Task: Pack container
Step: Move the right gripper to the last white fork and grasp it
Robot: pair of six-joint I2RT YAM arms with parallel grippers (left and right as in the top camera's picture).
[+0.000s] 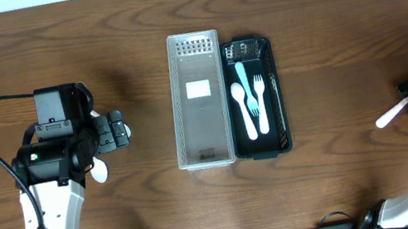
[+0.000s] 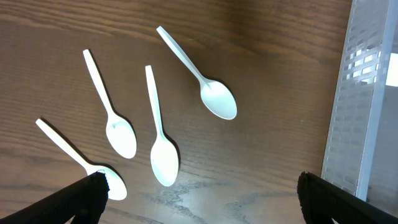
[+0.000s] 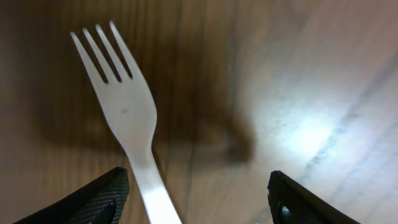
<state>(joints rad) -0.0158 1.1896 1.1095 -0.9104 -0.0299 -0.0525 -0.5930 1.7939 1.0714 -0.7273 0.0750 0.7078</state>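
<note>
– So, how does the table (image 1: 323, 26) look?
– I see dark wood grain, with a pale strip beyond its far edge. The black container (image 1: 273, 77) sits mid-table with cutlery inside, and a clear bin (image 1: 204, 123) touches its left side.
– And the tools?
– My left gripper (image 2: 200, 190) gapes wide and empty above four white spoons (image 2: 163, 137). My right gripper (image 3: 199, 186) is spread too, with a white fork (image 3: 127, 112) lying unclamped between its fingers.
</note>
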